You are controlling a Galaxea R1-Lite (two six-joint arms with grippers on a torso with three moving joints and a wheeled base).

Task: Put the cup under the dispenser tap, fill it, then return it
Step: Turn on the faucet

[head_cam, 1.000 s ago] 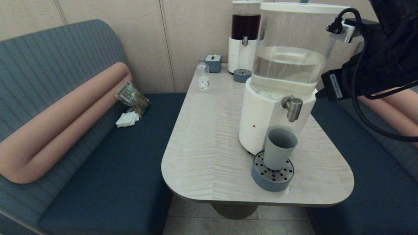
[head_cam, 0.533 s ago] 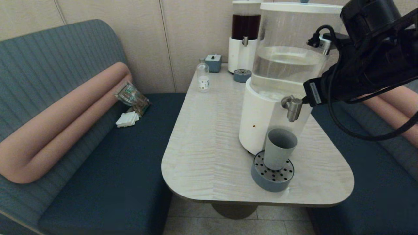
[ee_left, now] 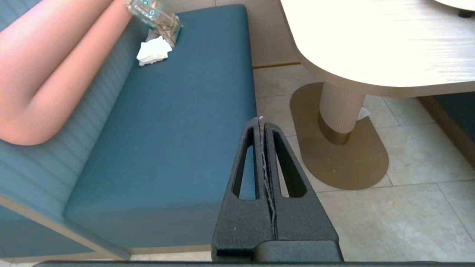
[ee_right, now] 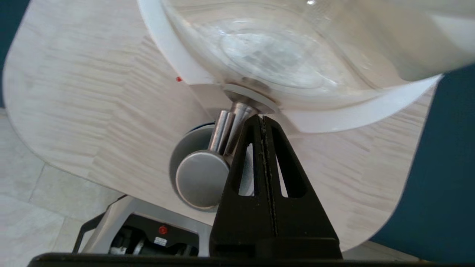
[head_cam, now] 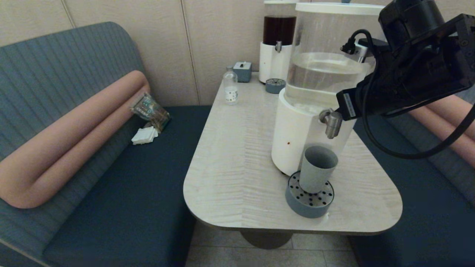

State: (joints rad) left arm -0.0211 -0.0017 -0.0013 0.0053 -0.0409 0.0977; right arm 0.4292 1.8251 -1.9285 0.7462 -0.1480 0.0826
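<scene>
While the cup (head_cam: pixel 317 168) stands upright on the drip tray (head_cam: pixel 309 200) under the tap (head_cam: pixel 331 122), the right gripper (ee_right: pixel 262 119) sits at the tap with its fingers pressed together, holding nothing.

The tray is on the bench (head_cam: pixel 237 163), touching the foot of the white-based dispenser (head_cam: pixel 311 111), and the cup's open mouth is directly below the steel spout. In the right wrist view the fingertips lie just beside the tap's stem, close under the tank; whether they touch the stem cannot be told. The left gripper (ee_left: pixel 261 120) hangs well away from the dispenser, over the floor between the blue seat (ee_left: pixel 178 122) and the bench's pedestal (ee_left: pixel 339 111), fingers likewise closed and empty.
</scene>
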